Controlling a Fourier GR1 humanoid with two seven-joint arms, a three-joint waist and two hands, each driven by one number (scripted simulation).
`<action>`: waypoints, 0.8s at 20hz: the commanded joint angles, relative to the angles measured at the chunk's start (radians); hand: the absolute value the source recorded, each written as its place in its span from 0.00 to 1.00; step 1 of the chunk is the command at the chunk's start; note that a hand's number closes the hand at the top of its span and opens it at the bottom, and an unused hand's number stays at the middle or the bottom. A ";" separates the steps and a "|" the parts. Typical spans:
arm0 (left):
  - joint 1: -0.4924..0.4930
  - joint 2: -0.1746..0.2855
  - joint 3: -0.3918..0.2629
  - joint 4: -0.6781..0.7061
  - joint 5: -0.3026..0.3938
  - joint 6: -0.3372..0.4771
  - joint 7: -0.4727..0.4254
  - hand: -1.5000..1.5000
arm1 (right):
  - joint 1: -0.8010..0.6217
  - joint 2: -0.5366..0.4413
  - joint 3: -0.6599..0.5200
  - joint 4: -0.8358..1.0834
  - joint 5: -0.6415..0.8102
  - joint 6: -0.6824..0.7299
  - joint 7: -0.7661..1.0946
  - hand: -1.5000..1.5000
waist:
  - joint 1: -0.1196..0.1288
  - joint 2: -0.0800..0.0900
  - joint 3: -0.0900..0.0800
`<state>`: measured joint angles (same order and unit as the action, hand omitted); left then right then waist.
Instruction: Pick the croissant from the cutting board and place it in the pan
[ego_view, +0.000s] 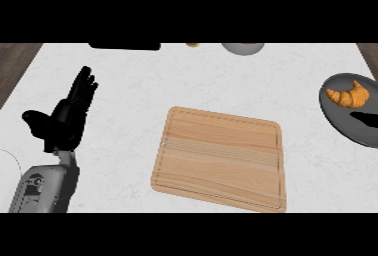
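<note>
Your wooden cutting board (218, 157) lies on the middle of the counter (221, 75), the grey pan (353, 135) at the right edge. The left hand (63, 122) rests with its fingers straight and released; the right hand (366, 120) shows only a black tip, so you cannot tell its grasp. The golden crescent croissant (348, 95) lies in the pan.

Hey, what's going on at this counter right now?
The croissant already lies in the pan at the right edge, and the cutting board in the middle has nothing on it. The left hand rests open at the left, fingers up, holding nothing. A black shape over the pan may be the right hand; too little shows to tell.
</note>
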<state>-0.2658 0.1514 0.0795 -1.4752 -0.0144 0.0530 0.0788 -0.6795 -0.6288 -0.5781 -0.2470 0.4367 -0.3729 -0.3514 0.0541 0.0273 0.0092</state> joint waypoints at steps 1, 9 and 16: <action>-0.019 0.020 0.019 0.003 -0.001 0.003 0.017 0.50 | 0.004 0.007 -0.093 -0.024 -0.097 -0.011 -0.124 0.00 | -0.020 -0.010 -0.002; 0.033 0.014 0.025 0.014 -0.012 0.012 -0.020 0.50 | 0.146 -0.005 -0.209 -0.028 -0.276 0.317 -0.298 0.00 | -0.057 -0.025 -0.008; 0.126 -0.003 0.009 -0.085 -0.019 0.028 0.028 0.50 | 0.342 0.022 -0.171 -0.266 -0.336 0.494 -0.308 0.00 | -0.086 -0.043 -0.013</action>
<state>-0.1966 0.1744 0.1122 -1.5117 -0.0119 0.0571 0.1033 -0.4332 -0.6217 -0.7550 -0.4062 0.1389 0.0334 -0.6452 -0.0198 -0.0085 -0.0018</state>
